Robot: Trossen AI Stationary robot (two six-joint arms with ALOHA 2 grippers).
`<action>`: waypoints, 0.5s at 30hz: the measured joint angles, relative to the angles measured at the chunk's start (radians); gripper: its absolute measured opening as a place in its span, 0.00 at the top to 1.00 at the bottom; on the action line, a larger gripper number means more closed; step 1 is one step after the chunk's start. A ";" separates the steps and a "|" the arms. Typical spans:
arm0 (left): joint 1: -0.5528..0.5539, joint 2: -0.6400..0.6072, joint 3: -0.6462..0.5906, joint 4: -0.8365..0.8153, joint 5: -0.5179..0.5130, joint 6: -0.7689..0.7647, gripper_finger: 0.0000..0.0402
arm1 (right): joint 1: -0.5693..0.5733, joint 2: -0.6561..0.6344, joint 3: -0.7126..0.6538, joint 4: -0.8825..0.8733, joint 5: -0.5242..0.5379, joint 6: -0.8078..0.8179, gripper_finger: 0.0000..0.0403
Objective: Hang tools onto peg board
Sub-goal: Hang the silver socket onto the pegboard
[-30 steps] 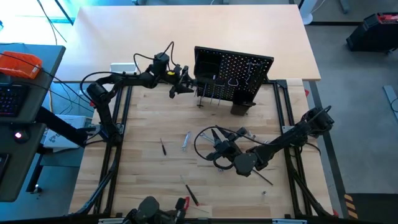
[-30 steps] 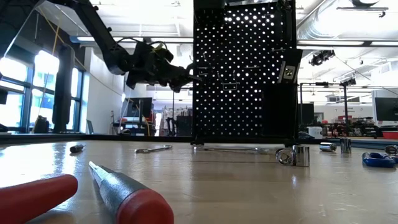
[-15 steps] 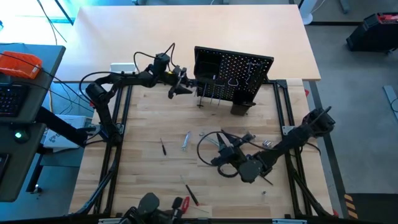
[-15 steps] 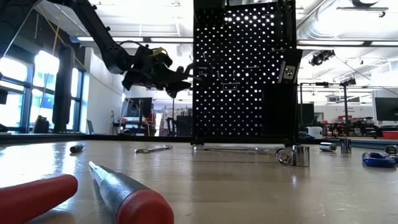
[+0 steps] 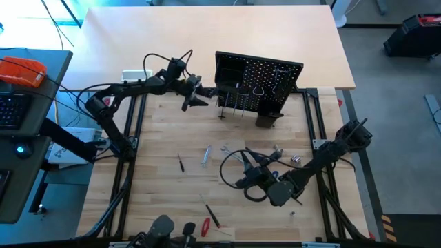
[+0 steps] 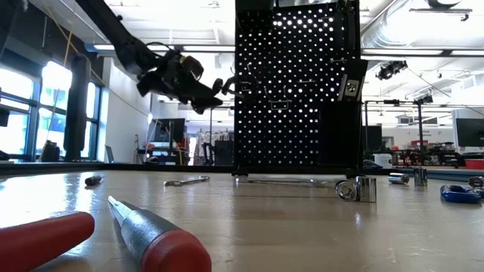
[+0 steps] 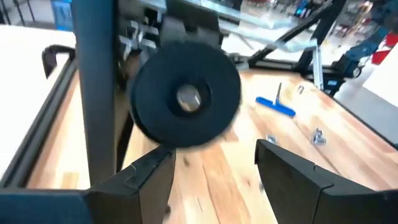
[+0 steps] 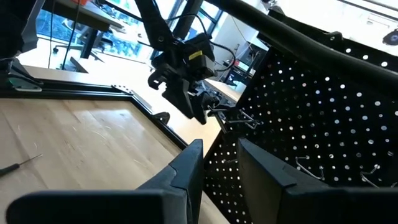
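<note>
We are seeing the left gripper's [image 5: 193, 100] jaws standing apart with nothing between them, raised off the bench just beside the left edge of the black upright perforated peg board [image 5: 265, 74]. In the left wrist view a round black disc with a metal hex centre [image 7: 187, 98] is sitting just ahead of those spread jaws, beside a black upright post.

The right gripper [image 5: 249, 167] is hovering high over the middle right of the pale wooden bench [image 5: 158, 131]; its jaws are showing a narrow gap in the right wrist view, and we are not seeing anything between them there. It is tilted up, facing the peg board and the left gripper [image 8: 186, 99].

Wire hooks are sticking out of the peg board, and a small black bin [image 5: 267, 118] is sitting at its lower right. Tools are lying loose on the bench: a silver wrench [image 5: 206, 154] and a small dark screwdriver [image 5: 181, 162] left of centre, small metal bits [image 5: 295, 158] near the right arm, and red-handled screwdrivers [image 6: 144, 233] at the near edge. A blue-handled hex key [image 7: 275, 106] is lying flat farther along.
</note>
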 joint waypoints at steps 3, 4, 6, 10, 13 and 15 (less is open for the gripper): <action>0.000 -0.005 0.000 -0.064 -0.025 0.042 0.46 | 0.006 0.000 0.000 0.000 0.000 0.000 0.77; 0.000 -0.005 0.000 -0.073 -0.028 0.042 0.46 | 0.007 0.000 0.000 0.000 0.000 0.000 0.77; 0.000 -0.006 0.000 -0.093 -0.031 0.042 0.46 | 0.013 0.000 0.000 0.000 0.000 0.001 0.77; 0.000 -0.006 0.000 -0.148 -0.047 0.028 0.46 | 0.026 0.000 0.000 -0.008 0.000 0.021 0.77; 0.000 -0.006 -0.001 -0.208 -0.054 0.045 0.46 | 0.034 0.000 0.000 -0.037 0.000 0.044 0.77; -0.001 -0.006 -0.001 -0.247 -0.064 0.062 0.46 | 0.039 0.000 0.000 -0.063 0.000 0.073 0.77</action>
